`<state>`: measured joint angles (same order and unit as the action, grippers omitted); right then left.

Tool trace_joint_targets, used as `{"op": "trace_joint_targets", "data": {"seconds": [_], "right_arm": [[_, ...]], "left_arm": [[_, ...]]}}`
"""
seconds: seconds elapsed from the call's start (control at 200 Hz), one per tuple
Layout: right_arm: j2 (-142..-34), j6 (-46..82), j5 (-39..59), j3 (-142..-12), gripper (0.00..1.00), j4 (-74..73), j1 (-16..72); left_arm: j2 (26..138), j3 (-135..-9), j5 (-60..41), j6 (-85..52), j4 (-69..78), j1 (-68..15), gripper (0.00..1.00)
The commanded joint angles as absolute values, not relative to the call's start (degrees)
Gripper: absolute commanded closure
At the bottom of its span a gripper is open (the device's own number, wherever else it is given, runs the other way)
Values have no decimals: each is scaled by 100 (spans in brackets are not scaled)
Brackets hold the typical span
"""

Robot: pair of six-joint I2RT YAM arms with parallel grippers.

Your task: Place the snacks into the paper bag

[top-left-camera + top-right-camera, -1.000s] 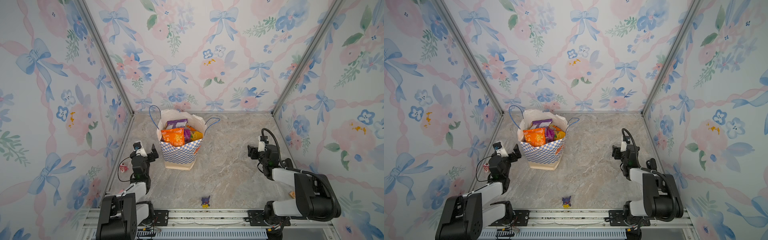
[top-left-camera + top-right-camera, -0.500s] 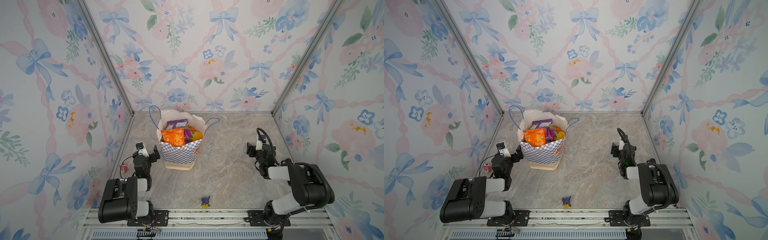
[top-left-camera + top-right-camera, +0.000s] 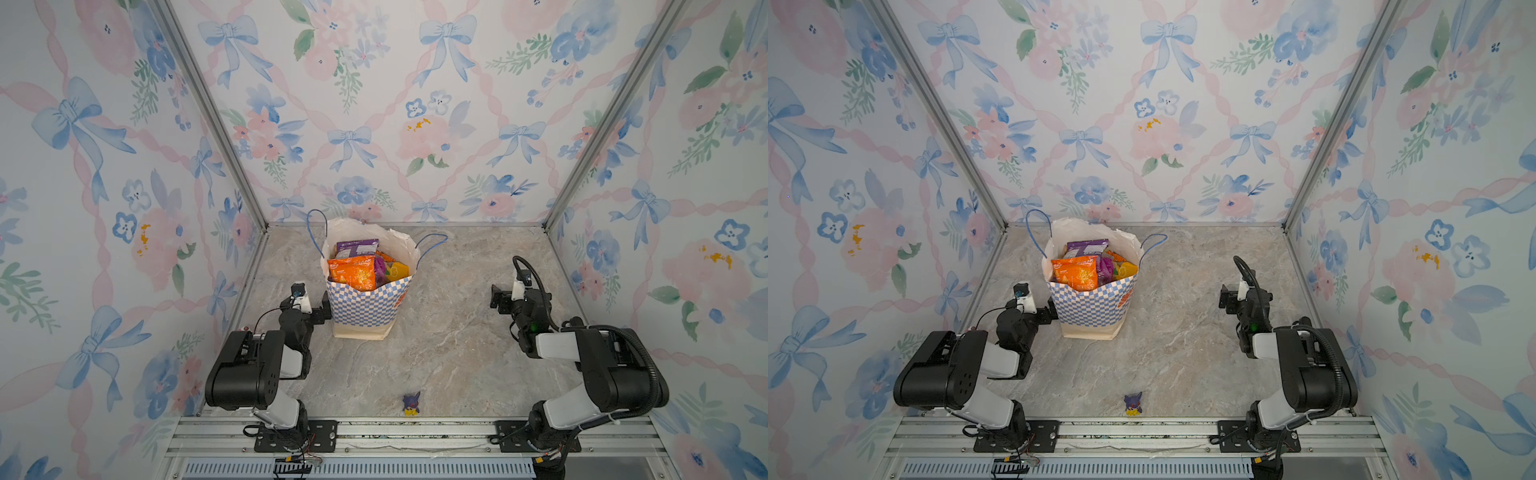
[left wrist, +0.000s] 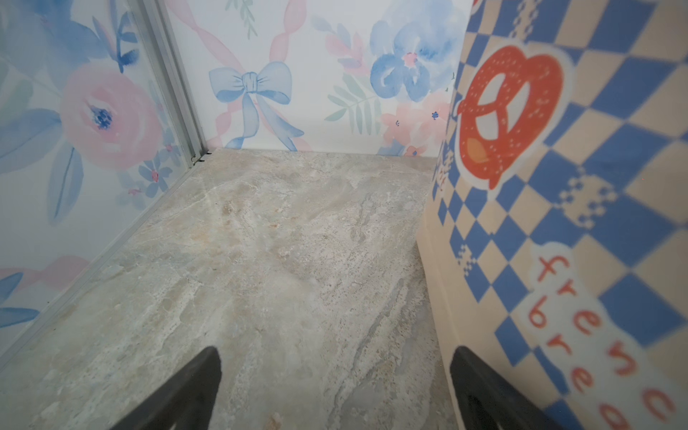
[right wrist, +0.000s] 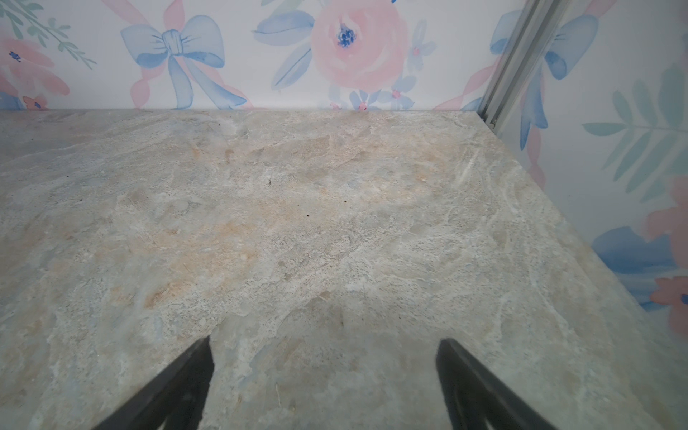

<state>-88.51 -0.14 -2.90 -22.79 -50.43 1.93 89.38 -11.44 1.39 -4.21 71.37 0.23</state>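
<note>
The paper bag [image 3: 365, 309] [image 3: 1090, 309] stands upright left of the table's middle, with a blue-and-white checkered band, a cream base and blue cord handles. Snacks fill it to the rim: an orange packet [image 3: 353, 271] [image 3: 1076, 272] in front, a purple packet [image 3: 357, 248] [image 3: 1088, 248] behind and a yellow one [image 3: 398, 269] at the right. My left gripper [image 3: 318, 311] [image 3: 1045, 313] [image 4: 335, 359] is open and empty, low over the table, with one finger right beside the bag's wall [image 4: 558, 193]. My right gripper [image 3: 498, 297] [image 3: 1227, 299] [image 5: 324, 348] hangs open and empty over bare table at the right.
A tiny purple-and-yellow figurine [image 3: 411, 404] [image 3: 1133, 404] stands near the table's front edge, between the two arm bases. Floral walls close in the table on the left, back and right. A metal rail [image 3: 415, 432] runs along the front.
The right gripper's jaws have spread wider and it has barely moved. The left gripper has shifted right toward the bag. The bag and snacks have shifted slightly right.
</note>
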Motion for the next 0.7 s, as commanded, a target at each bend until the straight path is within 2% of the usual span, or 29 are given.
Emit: {"op": "trace_joint_targets", "data": {"seconds": [0.0, 0.115, 0.375, 0.695], "right_arm": [[-8859, -8, -343, -2241, 0, -5203, 223], [-8860, -4, -343, -2241, 3, -5203, 228], [-8859, -7, -343, -2243, 3, -5210, 222], [-8859, -7, -343, -2241, 3, -5204, 228]], "left_arm": [[8987, -1315, 316, -232, 7104, -35, 2], [8993, -1285, 324, -219, 7155, -44, 2], [9014, -1301, 794, 10, 7166, -348, 2], [9032, -1327, 748, 1, 7144, -319, 2]]}}
